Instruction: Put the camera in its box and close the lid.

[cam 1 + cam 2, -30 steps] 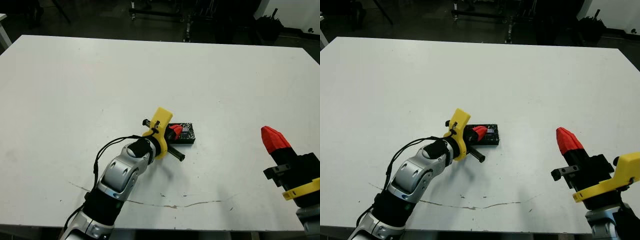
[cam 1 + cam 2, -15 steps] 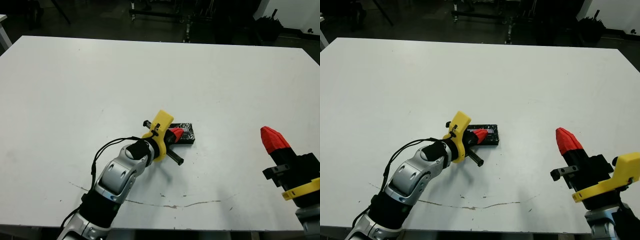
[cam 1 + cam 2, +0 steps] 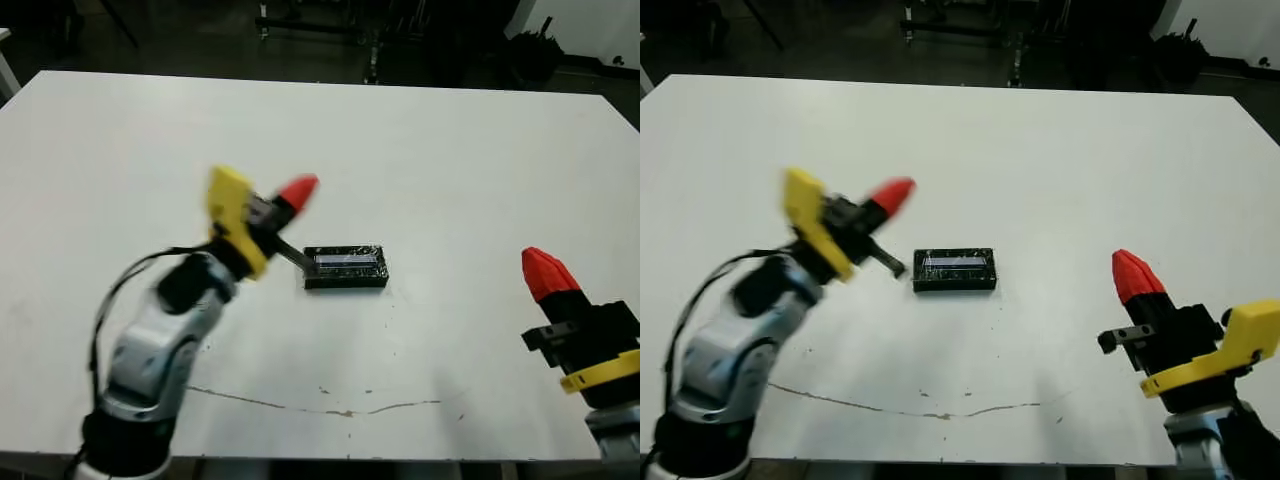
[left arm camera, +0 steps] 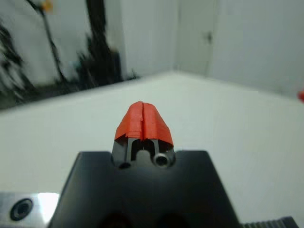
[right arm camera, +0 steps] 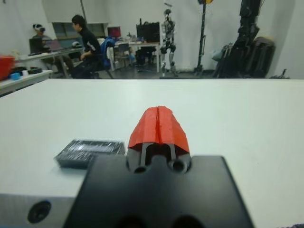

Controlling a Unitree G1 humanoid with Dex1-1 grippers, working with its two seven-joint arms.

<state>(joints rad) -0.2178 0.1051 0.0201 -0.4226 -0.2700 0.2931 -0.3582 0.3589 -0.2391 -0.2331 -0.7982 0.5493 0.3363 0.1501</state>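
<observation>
The box (image 3: pixel 345 267) lies flat near the middle of the white tabletop (image 3: pixel 420 160), with the glossy black lid (image 3: pixel 955 265) resting on top of it, pale strip showing. The camera cannot be seen. The left hand (image 3: pixel 297 190) is raised above the tabletop to the left of the box, apart from it, its red fingers pressed together and holding nothing. The right hand (image 3: pixel 541 270) hovers well to the right of the box, fingers likewise pressed together and empty. Beyond the tabletop, the right wrist view shows people (image 5: pixel 85 45) seated at desks.
</observation>
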